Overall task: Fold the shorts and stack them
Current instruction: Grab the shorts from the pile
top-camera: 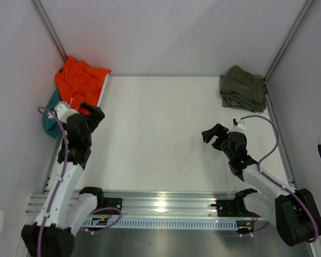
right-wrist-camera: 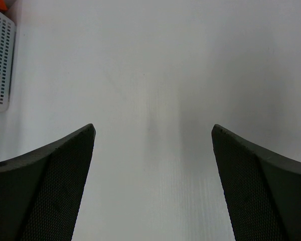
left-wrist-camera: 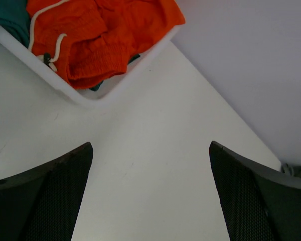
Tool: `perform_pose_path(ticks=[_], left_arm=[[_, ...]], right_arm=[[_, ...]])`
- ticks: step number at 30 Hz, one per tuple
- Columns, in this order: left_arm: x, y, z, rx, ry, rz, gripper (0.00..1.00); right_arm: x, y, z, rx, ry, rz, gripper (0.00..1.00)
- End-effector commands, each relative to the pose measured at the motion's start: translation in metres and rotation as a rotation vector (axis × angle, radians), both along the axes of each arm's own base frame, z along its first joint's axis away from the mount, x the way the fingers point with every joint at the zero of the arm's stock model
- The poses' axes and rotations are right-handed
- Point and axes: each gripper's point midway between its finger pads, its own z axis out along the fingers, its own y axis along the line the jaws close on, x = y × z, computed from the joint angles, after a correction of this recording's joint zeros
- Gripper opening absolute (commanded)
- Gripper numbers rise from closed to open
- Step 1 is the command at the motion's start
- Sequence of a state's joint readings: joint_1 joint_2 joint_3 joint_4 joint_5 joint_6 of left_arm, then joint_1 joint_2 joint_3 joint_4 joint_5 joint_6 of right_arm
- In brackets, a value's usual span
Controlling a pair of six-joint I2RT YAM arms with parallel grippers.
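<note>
Bright orange shorts [top-camera: 80,80] lie crumpled in a white basket at the far left, on top of a teal garment [top-camera: 52,120]. In the left wrist view the orange shorts [left-wrist-camera: 100,35] show a white drawstring, with teal fabric [left-wrist-camera: 10,17] beside them. Olive-green shorts [top-camera: 243,88] lie folded at the far right corner. My left gripper [top-camera: 92,111] is open and empty just in front of the basket. My right gripper [top-camera: 213,136] is open and empty over the bare table [top-camera: 160,134], below the olive shorts.
The white basket [left-wrist-camera: 85,98] has its rim corner just ahead of my left fingers; its perforated side [right-wrist-camera: 1,60] shows in the right wrist view. Grey walls close in the table at the back and sides. A metal rail [top-camera: 160,206] runs along the near edge.
</note>
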State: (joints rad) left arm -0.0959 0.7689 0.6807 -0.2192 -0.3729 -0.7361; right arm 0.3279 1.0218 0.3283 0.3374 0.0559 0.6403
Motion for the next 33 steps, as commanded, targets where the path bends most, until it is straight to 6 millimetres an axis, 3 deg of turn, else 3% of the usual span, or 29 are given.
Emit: perform_pose_path(ticks=[1, 5, 11, 12, 15, 24, 33], left_arm=[[0.031, 0.02, 0.012, -0.079, 0.056, 0.015, 0.99], [0.059, 0.049, 0.02, -0.118, 0.06, 0.063, 0.96], [0.104, 0.063, 0.016, -0.161, 0.103, 0.06, 0.98], [0.113, 0.061, 0.001, -0.201, 0.143, 0.037, 0.98], [0.127, 0.062, -0.015, -0.267, 0.142, 0.008, 0.96], [0.137, 0.075, -0.034, -0.322, 0.109, 0.099, 0.96], [0.147, 0.074, -0.078, -0.48, 0.158, 0.145, 0.95]], right_arm=[[0.004, 0.004, 0.009, 0.04, -0.037, -0.008, 0.99], [0.004, 0.003, 0.012, 0.032, -0.049, -0.011, 1.0], [0.003, 0.002, 0.014, 0.028, -0.055, -0.009, 1.0], [0.002, 0.002, 0.014, 0.026, -0.055, -0.007, 1.0], [0.003, 0.0, 0.014, 0.014, -0.059, -0.014, 1.0], [0.004, 0.0, 0.013, 0.007, -0.058, -0.015, 0.99], [0.005, -0.001, 0.013, 0.0, -0.055, -0.021, 0.99]])
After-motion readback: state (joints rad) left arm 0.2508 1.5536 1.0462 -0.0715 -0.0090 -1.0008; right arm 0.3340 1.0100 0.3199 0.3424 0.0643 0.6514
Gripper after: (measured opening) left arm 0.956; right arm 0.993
